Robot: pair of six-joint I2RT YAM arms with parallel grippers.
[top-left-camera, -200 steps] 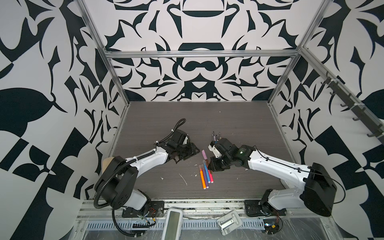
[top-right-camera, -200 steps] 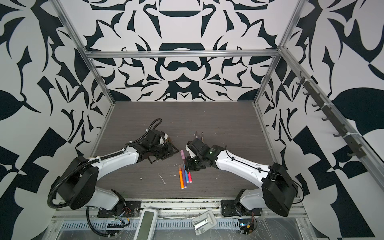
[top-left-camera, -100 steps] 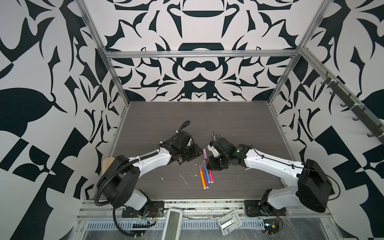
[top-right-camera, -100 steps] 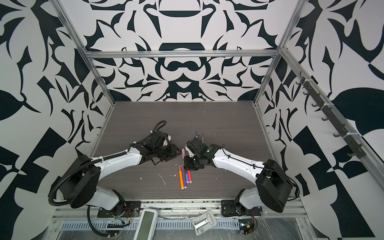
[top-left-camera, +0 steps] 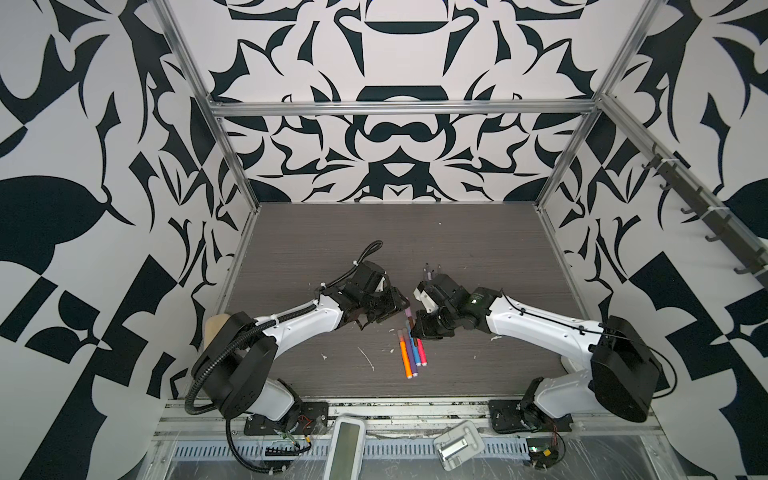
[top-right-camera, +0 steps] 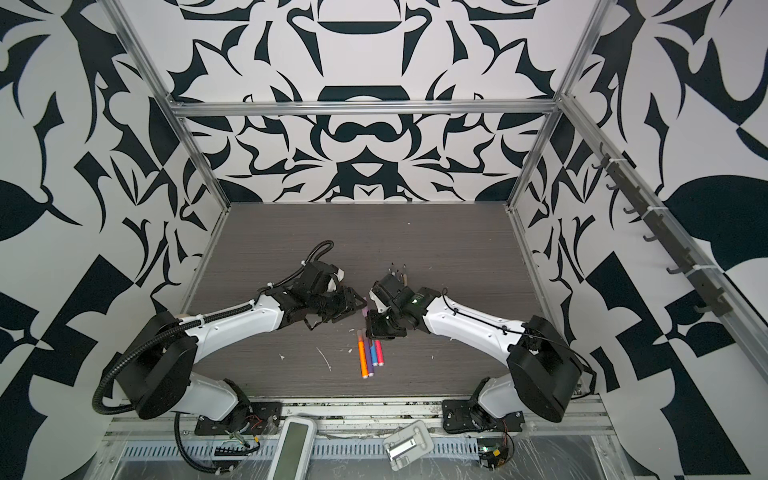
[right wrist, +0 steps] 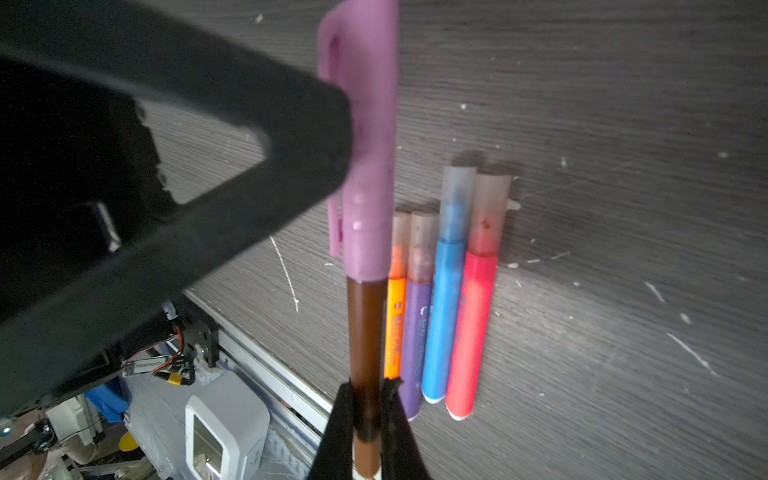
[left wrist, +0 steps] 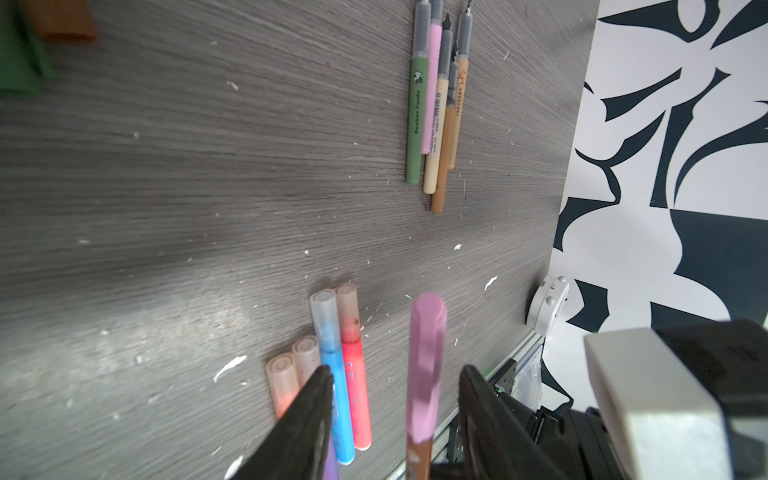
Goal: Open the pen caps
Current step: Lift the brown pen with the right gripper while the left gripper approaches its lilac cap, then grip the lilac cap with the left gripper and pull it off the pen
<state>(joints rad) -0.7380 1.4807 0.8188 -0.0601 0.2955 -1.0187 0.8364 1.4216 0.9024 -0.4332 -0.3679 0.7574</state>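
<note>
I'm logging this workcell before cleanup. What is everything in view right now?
table: one, dark wood-grain, booth floor.
capped markers: four, orange, purple, blue, red-pink, side by side near the front.
uncapped pens: five, green, pink, beige, brown, tan, bundled farther back.
brown pen: one, brown, held above the table.
pink cap: one, pink, on the brown pen.
blurred shapes: two, green and orange-brown, perhaps caps, place unclear.
front-rail devices: two, white-grey, before the table.
left gripper: one, black, open, jaws astride pink cap.
right gripper: one, black, shut on brown pen.
</note>
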